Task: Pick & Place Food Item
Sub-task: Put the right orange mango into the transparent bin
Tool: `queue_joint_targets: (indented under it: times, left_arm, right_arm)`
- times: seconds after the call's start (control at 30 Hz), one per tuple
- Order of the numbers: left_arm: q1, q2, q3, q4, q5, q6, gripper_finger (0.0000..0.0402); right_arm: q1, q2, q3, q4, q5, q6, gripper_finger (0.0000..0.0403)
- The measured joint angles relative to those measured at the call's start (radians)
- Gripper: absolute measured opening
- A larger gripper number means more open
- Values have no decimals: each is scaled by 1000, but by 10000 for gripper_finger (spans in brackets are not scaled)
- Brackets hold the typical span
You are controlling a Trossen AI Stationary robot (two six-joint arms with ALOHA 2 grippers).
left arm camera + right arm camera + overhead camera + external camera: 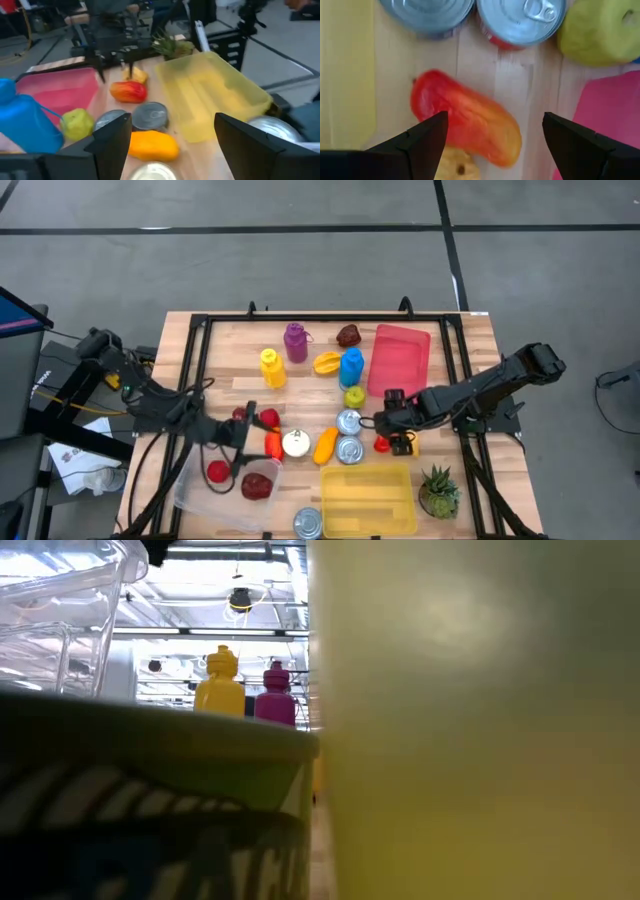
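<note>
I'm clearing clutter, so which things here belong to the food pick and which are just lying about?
In the job: red-orange food item, right end effector open over it.
Lying about: cans, blue bottle, green fruit, potted plant, left end effector by clear tub.

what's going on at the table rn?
Two arms are sorting toy food. The right tool hovers open directly above a red-orange pepper lying on the wood beside two cans and a green apple, nothing gripped yet. The left tool is open too, empty, above the clear bin holding red items.
</note>
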Motion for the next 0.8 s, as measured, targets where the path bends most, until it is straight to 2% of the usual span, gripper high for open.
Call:
queue_joint_targets:
  times: [0.17,0.37,0.57,0.8]
  left_arm:
    - [127,0,-64,70,85,22,276]
    - [212,0,-90,112,185,24,276]
    - [229,0,-90,128,196,75,276]
    - [256,-2,-90,137,196,108,276]
  right_arm:
    - [-2,0,0,-39,0,-67,311]
    - [-21,0,0,-85,0,-156,322]
    - [-37,0,-8,-78,-3,-197,348]
    - [-27,60,-9,-58,-45,-220,348]
